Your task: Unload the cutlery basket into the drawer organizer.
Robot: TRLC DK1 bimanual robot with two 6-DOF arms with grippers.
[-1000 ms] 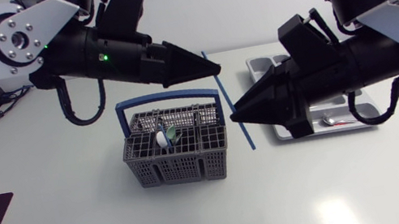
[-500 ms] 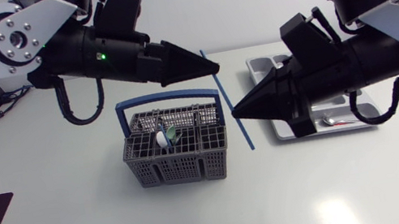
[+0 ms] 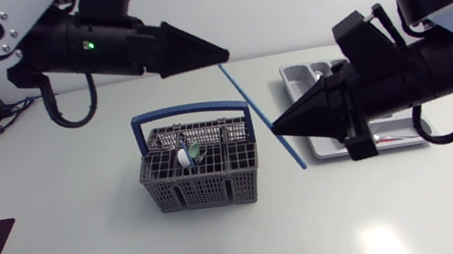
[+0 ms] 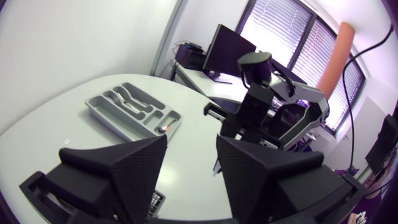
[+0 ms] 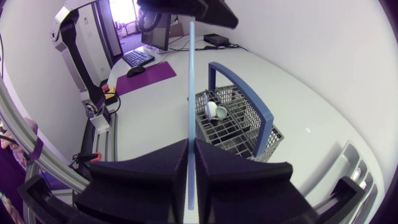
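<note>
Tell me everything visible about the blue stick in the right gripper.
The blue stick is a thin, straight, pale-blue rod, plastic by its look. The right gripper is shut on it, holding it slanted in the air beside the cutlery basket. Its far end lies close by the open left gripper; whether they touch cannot be told.

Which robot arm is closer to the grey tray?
Right. The right arm, holding a blue stick, is right over the tray; the left arm is off by the basket.

One basket (image 3: 205,191), one organizer (image 3: 291,78) and one blue stick (image 3: 260,114) were counted. Perhaps two items (image 3: 185,156) were seen inside.
</note>
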